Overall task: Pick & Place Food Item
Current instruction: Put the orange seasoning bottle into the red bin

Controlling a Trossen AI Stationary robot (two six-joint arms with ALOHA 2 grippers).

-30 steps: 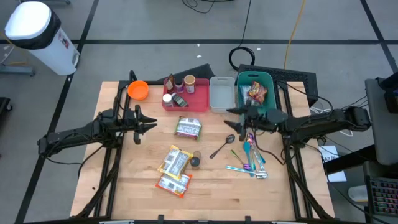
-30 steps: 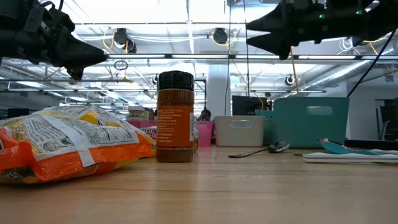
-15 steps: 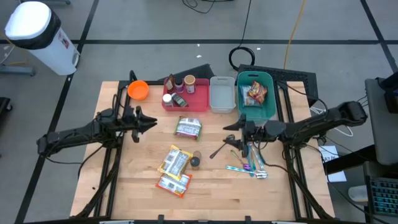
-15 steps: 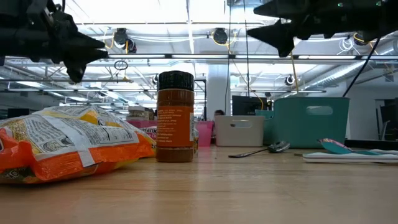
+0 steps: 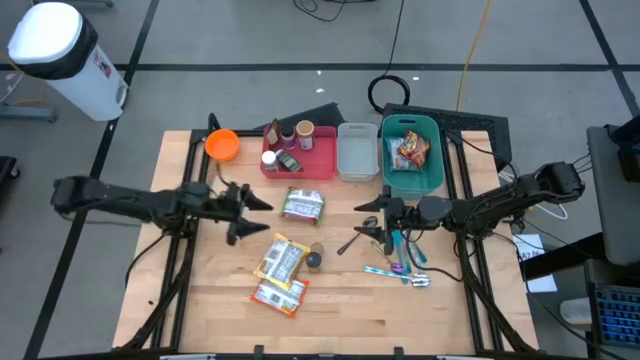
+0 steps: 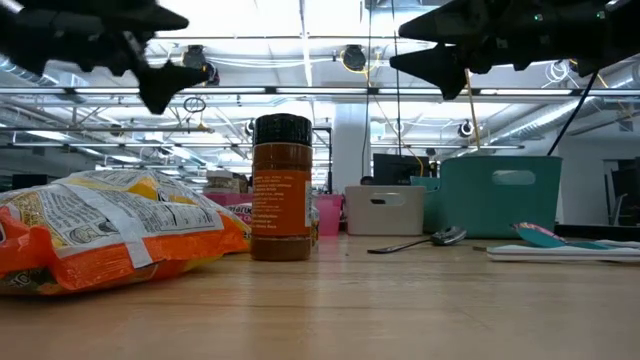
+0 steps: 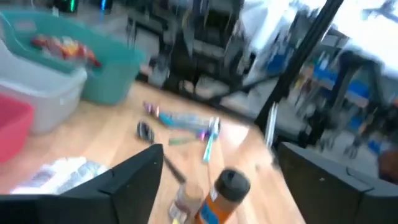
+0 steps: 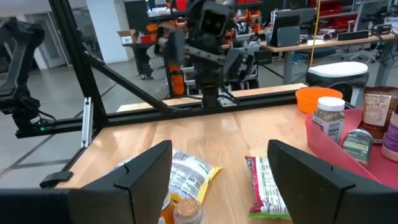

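Note:
Three food packets lie flat on the wooden table: a green-and-white one (image 5: 302, 205), a yellow-orange one (image 5: 281, 260) and a red-and-white one (image 5: 278, 295). A brown spice bottle (image 5: 315, 259) stands upright beside the yellow-orange packet. My left gripper (image 5: 255, 215) hovers open above the table, just left of the green-and-white packet, with nothing between its fingers (image 7: 134, 177). My right gripper (image 5: 362, 220) hangs open over the spoon (image 5: 355, 238), right of that packet, and holds nothing. A teal bin (image 5: 436, 172) at the far right holds a red snack bag (image 5: 412, 150).
Along the far edge stand an orange bowl (image 5: 222, 145), a red tray (image 5: 318, 170) with bottles and a grey bin (image 5: 357, 165). Coloured utensils (image 5: 402, 258) lie near the right edge. Bare wood lies along the near edge. A white bin (image 5: 55, 50) stands off the table.
My left gripper has reached toward the table's right, closer to the green-and-white packet, and has opened. My right gripper has come from beside the teal bin toward the near edge and the table's middle, over the spoon, staying open. Nothing on the table has moved.

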